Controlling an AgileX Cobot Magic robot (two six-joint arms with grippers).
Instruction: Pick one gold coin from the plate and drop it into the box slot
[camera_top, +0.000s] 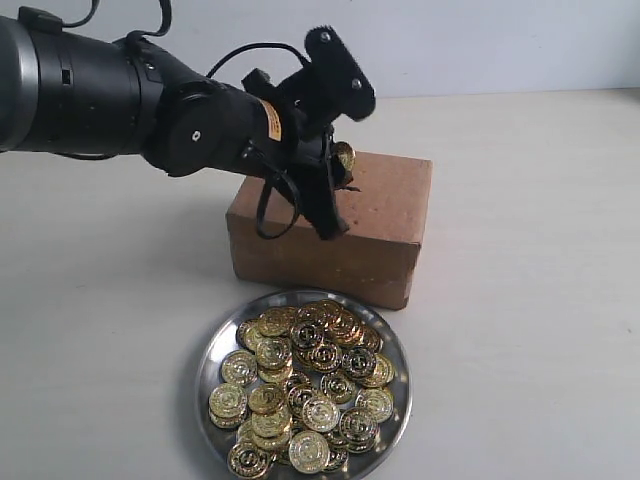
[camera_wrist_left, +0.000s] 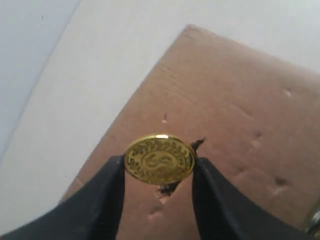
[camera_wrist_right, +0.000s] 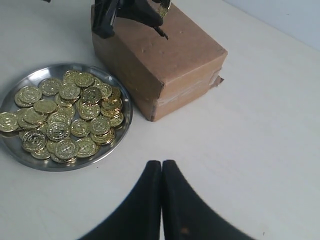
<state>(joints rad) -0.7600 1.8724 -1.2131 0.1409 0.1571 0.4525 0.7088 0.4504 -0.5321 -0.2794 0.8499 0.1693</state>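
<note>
My left gripper (camera_wrist_left: 159, 162) is shut on one gold coin (camera_wrist_left: 159, 159), held by its rim between both black fingers just above the brown box (camera_wrist_left: 235, 115). The dark slot (camera_wrist_left: 170, 188) shows directly under the coin, partly hidden by it. From the exterior view the same coin (camera_top: 345, 158) hangs over the top face of the box (camera_top: 385, 225). The silver plate (camera_top: 212, 350) lies in front of the box, heaped with several gold coins (camera_top: 305, 385). My right gripper (camera_wrist_right: 161, 164) is shut and empty, above bare table near the plate (camera_wrist_right: 30, 155).
The left arm (camera_top: 110, 95) reaches in from the left over the pale table (camera_top: 530, 300). In the right wrist view the box (camera_wrist_right: 165, 65) stands beside the plate, with the left gripper's fingers (camera_wrist_right: 107, 20) over its far end.
</note>
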